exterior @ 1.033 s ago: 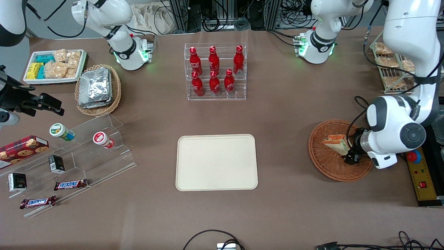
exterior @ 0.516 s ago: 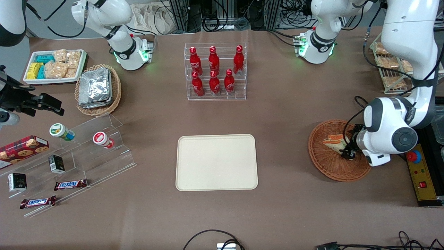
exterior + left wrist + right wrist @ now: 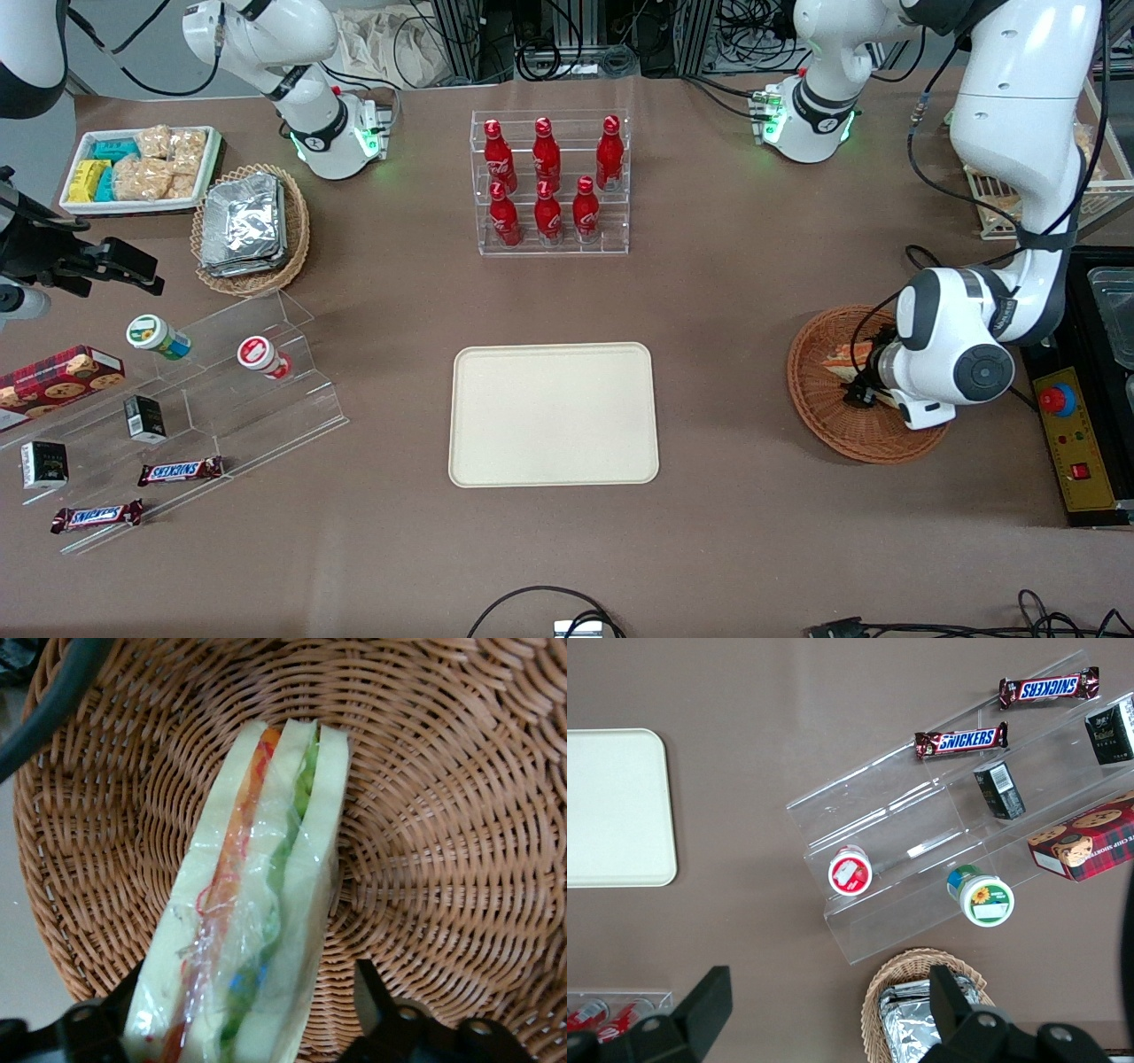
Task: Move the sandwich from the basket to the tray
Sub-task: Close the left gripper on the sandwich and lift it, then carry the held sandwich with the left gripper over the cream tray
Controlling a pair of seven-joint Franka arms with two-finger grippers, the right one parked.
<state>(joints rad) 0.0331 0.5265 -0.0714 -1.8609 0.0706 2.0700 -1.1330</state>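
Observation:
The sandwich (image 3: pixel 257 904), a white-bread wedge with orange and green filling in clear wrap, lies in the reddish-brown wicker basket (image 3: pixel 819 416) toward the working arm's end of the table. My gripper (image 3: pixel 248 979) is down in the basket and open, one finger on each side of the sandwich's wide end. One finger (image 3: pixel 120 1010) is against the bread, and the other finger (image 3: pixel 372 988) stands a little apart from it. In the front view the gripper (image 3: pixel 859 390) and wrist cover most of the sandwich (image 3: pixel 837 361). The cream tray (image 3: pixel 554 415) lies bare at the table's middle.
A clear rack of red bottles (image 3: pixel 549 182) stands farther from the front camera than the tray. A tan basket of foil packets (image 3: pixel 248 226), a white snack tray (image 3: pixel 142 168) and an acrylic stand with snacks (image 3: pixel 195 399) lie toward the parked arm's end. A yellow control box (image 3: pixel 1076 443) lies beside the basket.
The gripper has slid across the basket toward the tray and now straddles the sandwich; the arm's upper links swung the same way. The sandwich has stayed in place.

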